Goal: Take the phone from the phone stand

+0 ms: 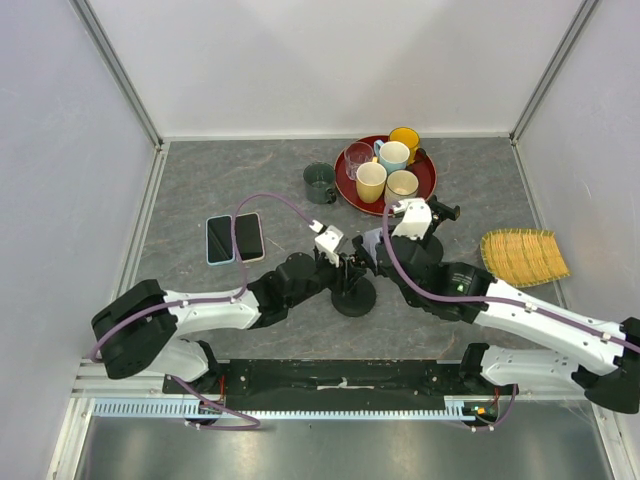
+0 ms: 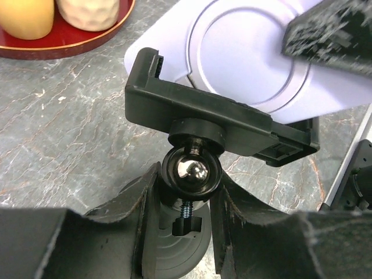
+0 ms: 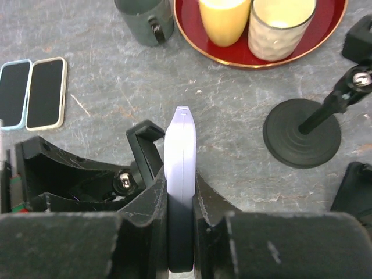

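Note:
The black phone stand stands at the table's middle. My left gripper is shut on its ball-joint neck, with a finger on each side of the ball. The stand's clamp no longer wraps the lower edge of the lavender phone. My right gripper is shut on that phone. In the right wrist view the phone stands edge-on between the fingers, with the clamp just to its left. One right finger shows over the phone's back.
Two more phones lie flat at the left. A dark green mug and a red tray with several cups stand at the back. A second, empty stand is right of the grippers. A bamboo mat lies at the right.

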Robot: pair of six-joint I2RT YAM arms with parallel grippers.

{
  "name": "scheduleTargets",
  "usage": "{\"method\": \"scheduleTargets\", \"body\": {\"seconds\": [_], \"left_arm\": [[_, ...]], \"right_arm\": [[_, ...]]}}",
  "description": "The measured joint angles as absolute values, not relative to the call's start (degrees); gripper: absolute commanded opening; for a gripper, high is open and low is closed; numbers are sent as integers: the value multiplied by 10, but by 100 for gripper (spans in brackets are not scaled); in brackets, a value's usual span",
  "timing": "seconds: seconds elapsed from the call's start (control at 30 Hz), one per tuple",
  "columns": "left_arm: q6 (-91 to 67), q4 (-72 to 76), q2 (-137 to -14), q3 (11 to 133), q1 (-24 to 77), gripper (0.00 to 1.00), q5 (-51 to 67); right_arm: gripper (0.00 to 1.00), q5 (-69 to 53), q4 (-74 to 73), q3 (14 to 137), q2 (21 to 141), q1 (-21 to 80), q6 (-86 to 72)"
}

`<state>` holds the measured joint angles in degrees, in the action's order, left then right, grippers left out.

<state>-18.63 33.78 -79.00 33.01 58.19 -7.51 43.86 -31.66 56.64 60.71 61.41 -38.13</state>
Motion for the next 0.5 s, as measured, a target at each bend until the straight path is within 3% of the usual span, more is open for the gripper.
{"method": "scheduleTargets", "body": {"seconds": [0.3, 0.5], "left_arm": [[-175, 359, -826, 352, 561, 9, -55], [-154, 361, -841, 364, 568, 28, -56]], "right_arm": [[0, 562, -318, 556, 512, 611, -324], [0, 584, -296, 522, 473, 611, -304]]}}
